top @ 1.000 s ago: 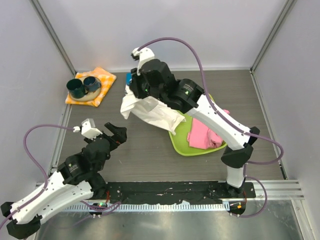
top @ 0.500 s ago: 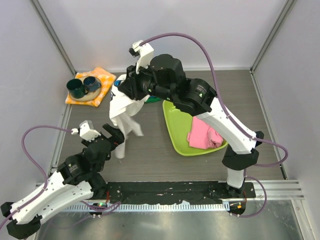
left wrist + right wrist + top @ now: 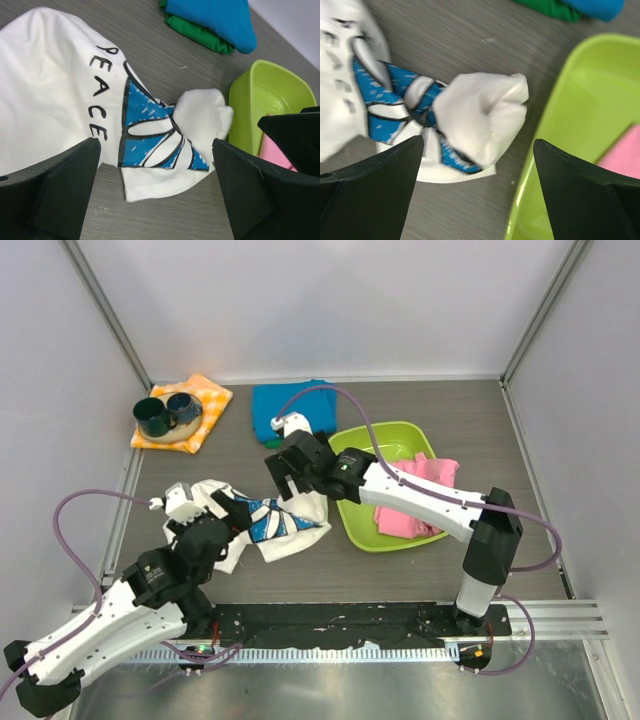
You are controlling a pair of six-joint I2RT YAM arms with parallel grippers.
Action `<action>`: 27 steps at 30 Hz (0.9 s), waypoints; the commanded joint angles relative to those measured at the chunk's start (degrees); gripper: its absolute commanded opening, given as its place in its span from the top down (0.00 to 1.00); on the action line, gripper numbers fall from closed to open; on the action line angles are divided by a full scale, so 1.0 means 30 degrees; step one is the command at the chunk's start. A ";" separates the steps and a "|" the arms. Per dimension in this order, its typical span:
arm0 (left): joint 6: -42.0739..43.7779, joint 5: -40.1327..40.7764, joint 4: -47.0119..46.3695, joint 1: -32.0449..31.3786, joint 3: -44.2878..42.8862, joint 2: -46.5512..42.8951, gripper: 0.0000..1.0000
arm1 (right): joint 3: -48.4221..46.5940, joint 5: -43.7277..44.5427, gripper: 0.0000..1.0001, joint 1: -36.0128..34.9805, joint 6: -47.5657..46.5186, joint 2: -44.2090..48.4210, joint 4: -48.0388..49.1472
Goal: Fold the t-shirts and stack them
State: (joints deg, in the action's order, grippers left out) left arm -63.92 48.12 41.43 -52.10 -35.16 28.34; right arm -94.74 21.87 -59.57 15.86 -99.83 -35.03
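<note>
A white t-shirt (image 3: pixel 262 527) with a blue daisy print and "PEACE" lettering lies crumpled on the table, left of centre. My left gripper (image 3: pixel 222 520) is open at its left part; in the left wrist view the shirt (image 3: pixel 55 95) lies between and beyond the open left gripper (image 3: pixel 156 150), with bare table between the jaws. My right gripper (image 3: pixel 290 488) hangs open just over the shirt's bunched right end (image 3: pixel 480 112), with nothing in the right gripper (image 3: pixel 479 145). A folded turquoise-blue tee (image 3: pixel 290 408) rests on a green one (image 3: pixel 200 35) at the back.
A lime-green bin (image 3: pixel 349 523) holding pink cloth (image 3: pixel 410 505) stands right of the shirt, close to my right gripper. An orange-and-white checked cloth (image 3: pixel 205 400) with two dark cups (image 3: pixel 165 413) lies at the back left. Walls enclose three sides.
The right gripper held the white t-shirt left of the bin, lowered and opened; the shirt now lies loose on the table. The left arm barely moved.
</note>
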 commanded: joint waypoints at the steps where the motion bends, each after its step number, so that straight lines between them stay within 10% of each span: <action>1: -0.0080 0.0338 -0.0860 0.0051 0.0263 0.0543 0.00 | 0.1547 0.2086 0.02 0.0287 0.1010 0.1664 0.1685; 27: 0.0623 -0.0453 -0.2912 0.0051 0.0352 0.2361 0.00 | 1.6256 -0.0199 0.00 -0.3198 1.3170 1.1364 -0.1803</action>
State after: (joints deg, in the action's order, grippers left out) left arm -62.48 45.47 35.03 -52.10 -33.50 35.51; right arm -47.18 22.13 -67.55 48.84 -67.09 -44.38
